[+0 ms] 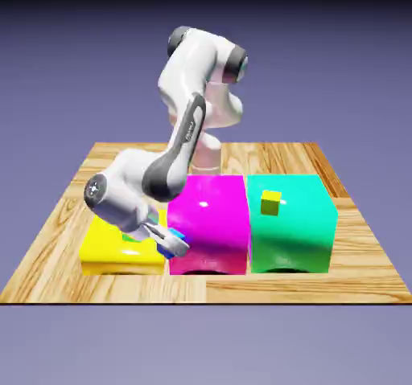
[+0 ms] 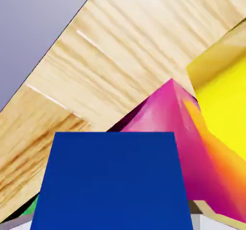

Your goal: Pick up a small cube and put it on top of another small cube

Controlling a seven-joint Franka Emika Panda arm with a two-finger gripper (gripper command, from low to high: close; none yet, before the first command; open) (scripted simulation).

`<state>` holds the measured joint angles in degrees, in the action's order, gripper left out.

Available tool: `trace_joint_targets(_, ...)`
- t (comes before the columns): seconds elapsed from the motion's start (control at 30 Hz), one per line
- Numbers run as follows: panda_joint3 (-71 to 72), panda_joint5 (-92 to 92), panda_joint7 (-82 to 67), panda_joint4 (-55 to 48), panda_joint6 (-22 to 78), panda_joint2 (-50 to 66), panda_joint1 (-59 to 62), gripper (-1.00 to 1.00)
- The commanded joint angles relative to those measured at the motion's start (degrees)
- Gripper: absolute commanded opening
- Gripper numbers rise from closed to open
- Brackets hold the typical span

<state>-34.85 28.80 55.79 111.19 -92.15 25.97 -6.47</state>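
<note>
My gripper point(image 1: 171, 243) is shut on the small cube point(image 1: 176, 239), a tiny deep-blue one, held tilted over the gap between the yellow block point(image 1: 105, 251) and the magenta block point(image 1: 211, 219). In the hand view the small cube point(image 2: 113, 181) fills the lower middle between the grey fingertips point(image 2: 214, 220), with the gripper point(image 2: 115, 224) at the bottom edge. A teal-and-green small cube point(image 1: 129, 236) lies on the yellow block, partly hidden by the hand. A yellow small cube point(image 1: 271, 202) rests on top of the teal block point(image 1: 294, 231).
Three big blocks stand in a row near the wooden table's point(image 1: 48, 239) front edge. The hand view shows the magenta block point(image 2: 166, 114), the yellow block point(image 2: 226, 94) and the table's wood point(image 2: 120, 46) with its edge at upper left.
</note>
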Motion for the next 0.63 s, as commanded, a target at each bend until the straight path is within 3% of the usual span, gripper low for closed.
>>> trace_joint_targets(0.0, -0.17, -1.58, -0.04, 1.65, 0.12, -2.01, 2.08, -1.0)
trace_joint_targets(0.23, -1.34, -11.74, -0.33, 13.2, 0.87, -16.1, 16.61, -1.0)
trace_joint_targets(0.33, -0.32, -13.27, -1.11, 14.82, 1.96, -17.58, 15.59, -1.0)
trace_joint_targets(0.5, 0.94, -10.97, -2.79, 23.17, -7.35, -16.19, 14.64, -1.0)
trace_joint_targets(0.53, 0.94, -10.97, -2.79, 23.17, -7.35, -16.19, 14.64, 1.0)
trace_joint_targets(0.6, 0.63, -11.54, -2.38, 21.1, -5.04, -16.54, 14.88, 1.0)
